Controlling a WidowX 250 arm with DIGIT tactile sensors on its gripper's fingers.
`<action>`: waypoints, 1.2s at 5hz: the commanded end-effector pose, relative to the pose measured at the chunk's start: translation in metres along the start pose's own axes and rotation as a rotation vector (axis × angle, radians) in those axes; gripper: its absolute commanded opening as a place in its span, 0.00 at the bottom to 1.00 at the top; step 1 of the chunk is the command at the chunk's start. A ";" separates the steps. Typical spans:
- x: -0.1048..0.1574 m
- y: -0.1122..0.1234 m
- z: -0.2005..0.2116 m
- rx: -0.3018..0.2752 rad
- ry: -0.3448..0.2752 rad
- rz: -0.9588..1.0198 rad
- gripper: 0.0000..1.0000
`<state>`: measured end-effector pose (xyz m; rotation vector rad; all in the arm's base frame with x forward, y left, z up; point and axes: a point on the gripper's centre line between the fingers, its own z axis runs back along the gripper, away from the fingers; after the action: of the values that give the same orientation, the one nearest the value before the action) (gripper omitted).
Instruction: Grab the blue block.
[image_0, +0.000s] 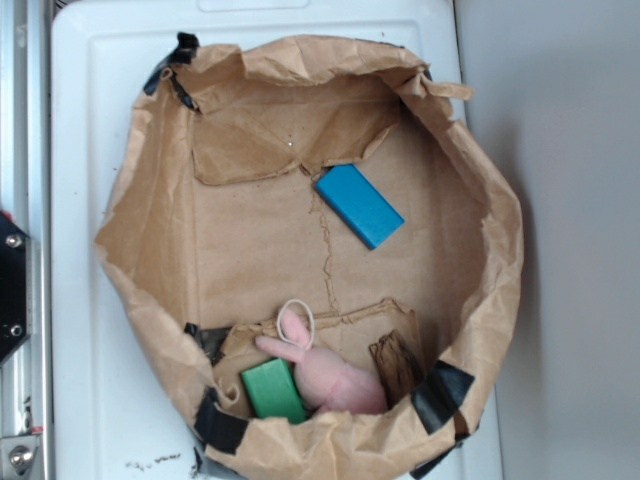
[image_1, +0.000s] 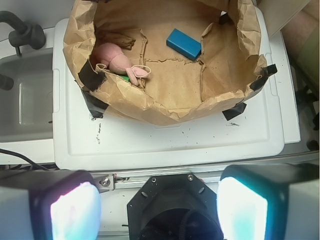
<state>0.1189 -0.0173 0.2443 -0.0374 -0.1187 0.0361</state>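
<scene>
The blue block (image_0: 360, 205) lies flat on the floor of a rolled-down brown paper bag (image_0: 160, 170), right of its middle, and nothing touches it. In the wrist view the blue block (image_1: 184, 43) shows far up the frame inside the bag (image_1: 150, 102). My gripper (image_1: 157, 210) hangs well back from the bag, over the robot base, its two pads (image_1: 75, 212) wide apart with nothing between them. The exterior view does not show the gripper.
A green block (image_0: 272, 389), a pink plush rabbit (image_0: 335, 380) and a small brown piece (image_0: 396, 365) lie at the bag's near end. The bag sits on a white lid (image_0: 80, 330). A sink (image_1: 25, 100) is beside it in the wrist view.
</scene>
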 end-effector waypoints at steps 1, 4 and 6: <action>0.000 0.000 0.000 0.000 0.000 0.000 1.00; 0.112 -0.015 -0.050 -0.060 0.041 -0.299 1.00; 0.112 -0.015 -0.050 -0.060 0.041 -0.299 1.00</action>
<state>0.2332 -0.0284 0.1958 -0.0868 -0.0318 -0.2801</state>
